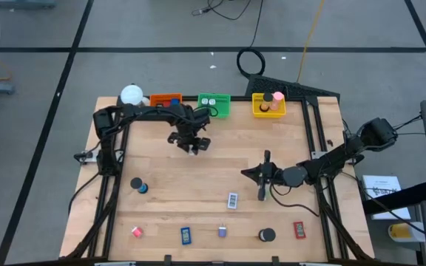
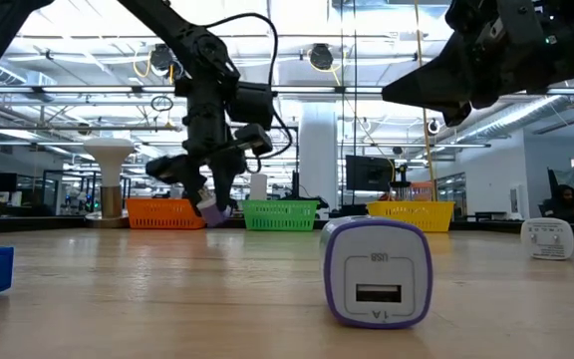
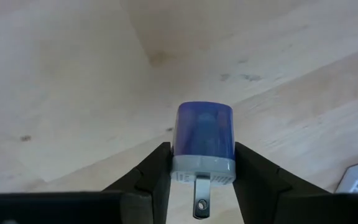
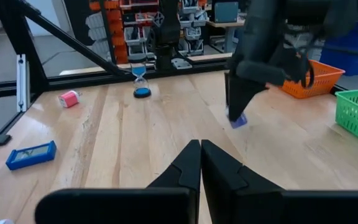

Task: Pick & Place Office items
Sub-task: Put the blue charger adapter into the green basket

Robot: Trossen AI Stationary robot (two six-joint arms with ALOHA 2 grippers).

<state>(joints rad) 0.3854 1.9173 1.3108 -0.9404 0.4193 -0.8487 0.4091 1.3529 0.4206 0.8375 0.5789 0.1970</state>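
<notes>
My left gripper (image 1: 191, 145) hangs over the far middle of the table, in front of the orange and green trays, shut on a small purple-and-white USB charger (image 3: 202, 140). The low view shows that charger (image 2: 213, 208) below the left fingers. My right gripper (image 4: 201, 160) is shut on nothing and hovers over the table's right middle (image 1: 263, 179). Other office items lie flat on the near part of the table: a second purple charger (image 1: 222, 232), a blue rectangle (image 1: 186, 235), a red rectangle (image 1: 299, 230), a black roll (image 1: 266, 235), a pink piece (image 1: 137, 231). My left gripper pinches the charger by its two opposite side walls near the plug end (image 3: 179, 169), one finger (image 3: 157, 171) on each side. The fingers come from above, pointing down. A metal prong (image 3: 201, 200) sticks back between the fingers. The charger hangs just clear of the wood.
The orange tray (image 1: 166, 100), green tray (image 1: 214, 105) and yellow tray (image 1: 268, 106) line the far edge, with a white ball lamp (image 1: 132, 94) at their left. A black-and-blue hourglass (image 1: 137, 185) and a white rectangle (image 1: 232, 199) lie mid-table. Black frame rails run along both sides.
</notes>
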